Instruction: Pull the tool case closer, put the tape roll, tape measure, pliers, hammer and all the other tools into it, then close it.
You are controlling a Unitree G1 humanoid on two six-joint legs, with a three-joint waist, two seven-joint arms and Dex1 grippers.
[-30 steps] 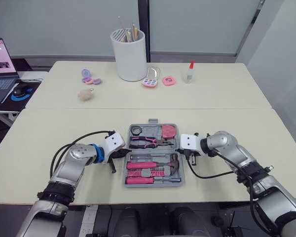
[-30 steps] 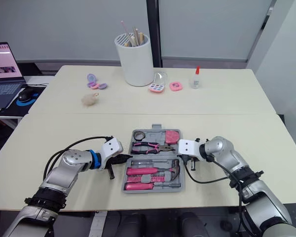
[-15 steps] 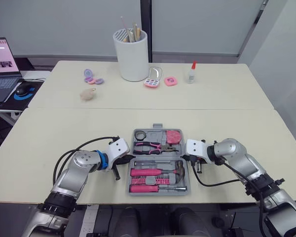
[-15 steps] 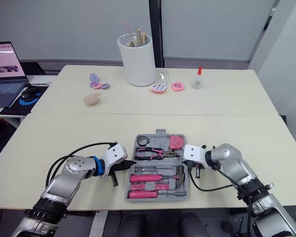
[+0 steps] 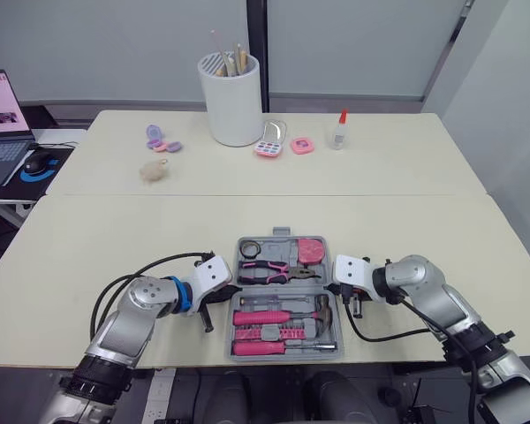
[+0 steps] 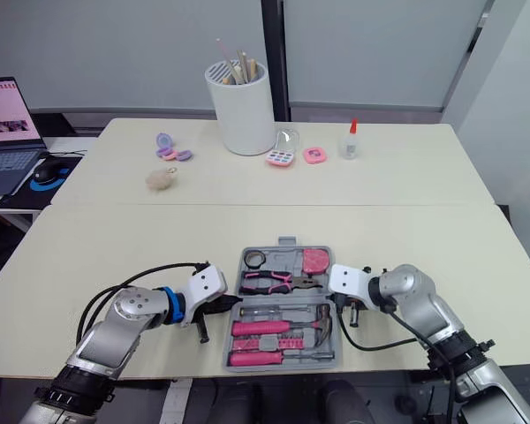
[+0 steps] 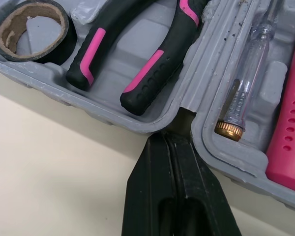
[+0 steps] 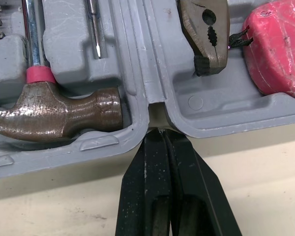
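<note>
In the left eye view, the open tool case (image 5: 278,286) is lying near the front edge of the surface (image 5: 115,238), with the left tool (image 5: 219,296) and right tool (image 5: 343,290) flanking its hinge. In the left wrist view, the left tool is clenching shut, its tips touching the hinge notch beside the pliers (image 7: 137,64) and tape roll (image 7: 32,29). In the right wrist view, the right tool is clenching shut at the opposite notch, between the hammer (image 8: 59,115) and tape measure (image 8: 278,49).

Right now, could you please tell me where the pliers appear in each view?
Left eye view: the pliers lie crosswise in the tool case's far half.
Right eye view: the pliers in that same far half.
Left wrist view: their handles, beside the tape roll.
Right wrist view: their head, beside the tape measure.
Shared landmark: the case's hinge line, met by the left claw and right claw.
</note>
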